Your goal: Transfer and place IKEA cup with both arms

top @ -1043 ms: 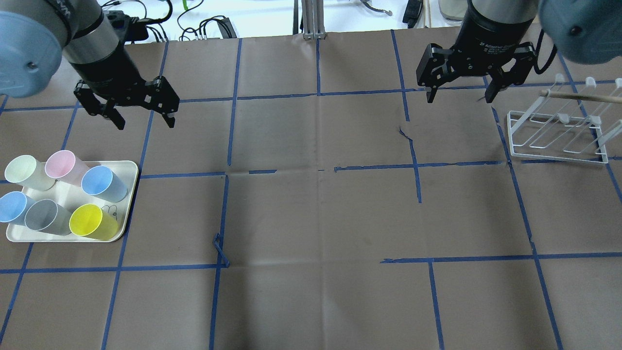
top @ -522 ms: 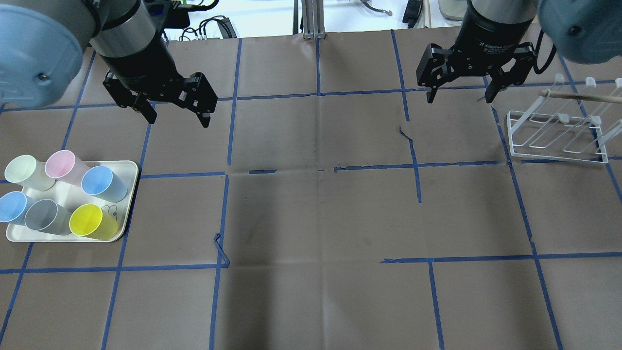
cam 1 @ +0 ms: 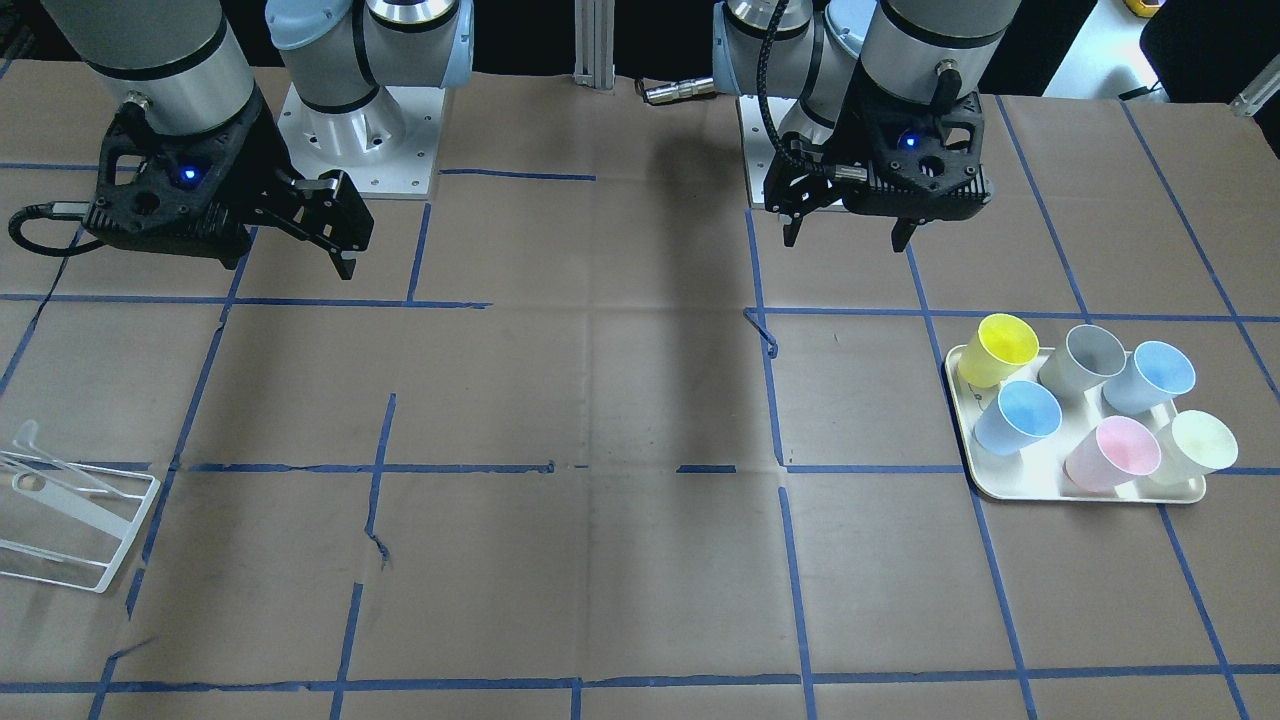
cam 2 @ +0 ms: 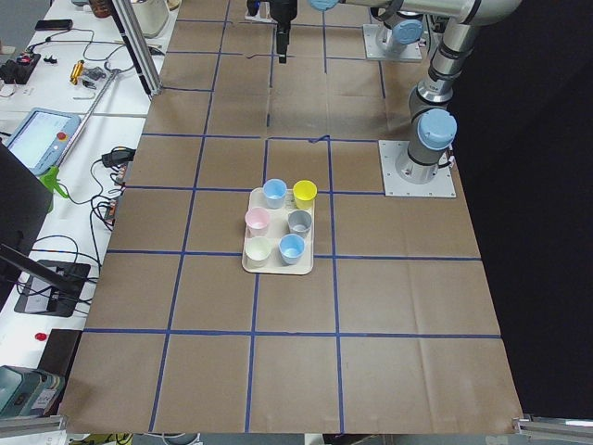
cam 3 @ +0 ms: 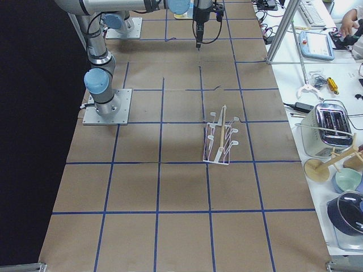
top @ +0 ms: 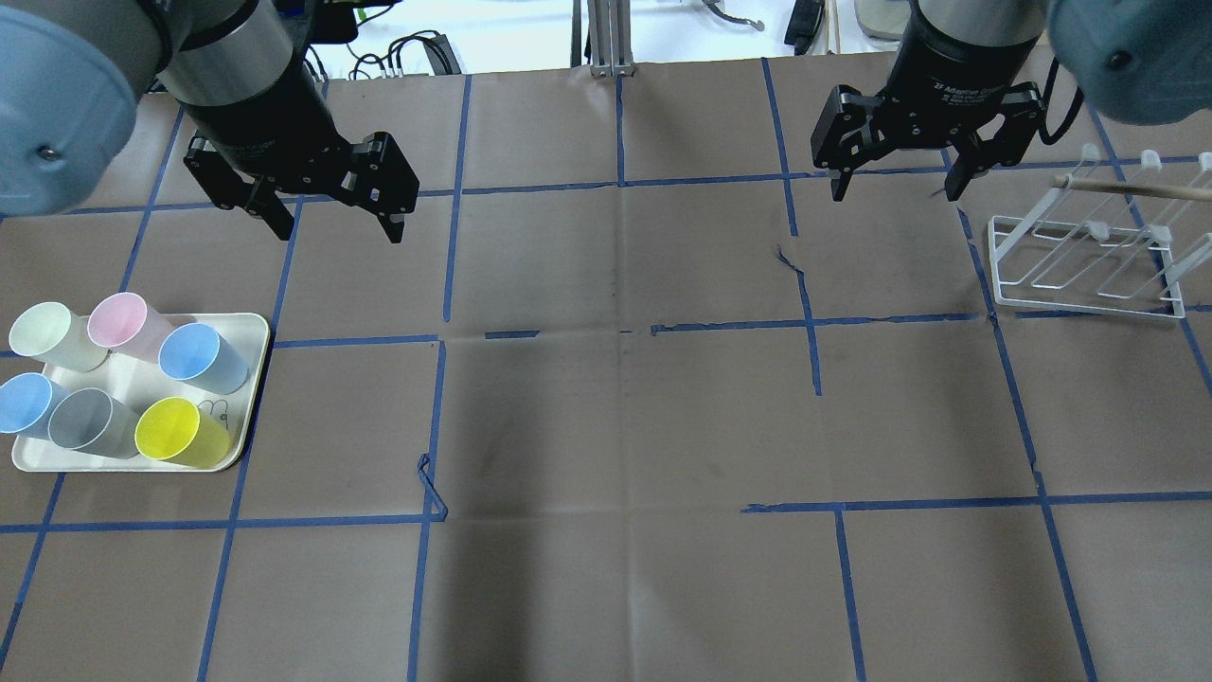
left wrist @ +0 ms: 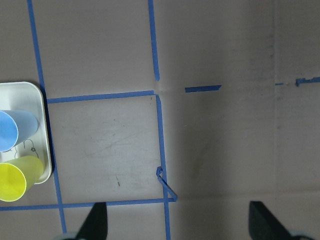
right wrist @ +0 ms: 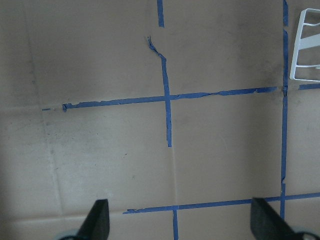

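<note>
6 tapered plastic cups [top: 202,357] on rnd-corner tray [top: 251,332]

Cups [top: 194,355] on tray [top: 240,405] — rack [top: 1089,309] opposite

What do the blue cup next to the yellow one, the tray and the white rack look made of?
Blue cup: looks like matte plastic, thin-walled and evenly coloured.
Tray: likely smooth cream plastic, judging by its rounded, moulded-looking rim.
Rack: thin bent rods, probably white-coated metal wire, though the coating can't be confirmed.
</note>
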Robot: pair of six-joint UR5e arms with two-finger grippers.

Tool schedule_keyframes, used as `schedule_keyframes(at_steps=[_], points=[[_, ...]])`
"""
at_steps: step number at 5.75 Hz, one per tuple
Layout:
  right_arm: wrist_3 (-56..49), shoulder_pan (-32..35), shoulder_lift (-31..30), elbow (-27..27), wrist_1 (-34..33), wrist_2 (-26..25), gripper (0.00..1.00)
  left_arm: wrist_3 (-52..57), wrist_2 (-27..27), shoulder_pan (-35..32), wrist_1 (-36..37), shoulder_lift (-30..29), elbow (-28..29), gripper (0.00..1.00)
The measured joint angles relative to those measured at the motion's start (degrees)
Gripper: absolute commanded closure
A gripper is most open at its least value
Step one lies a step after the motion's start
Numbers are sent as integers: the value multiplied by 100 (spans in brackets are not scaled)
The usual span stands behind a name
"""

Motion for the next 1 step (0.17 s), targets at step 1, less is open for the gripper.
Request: schedule_keyframes(at_steps=[1], points=[[0,0,0,0,0,-1,0,-61,-16,7,8,2,3,2]])
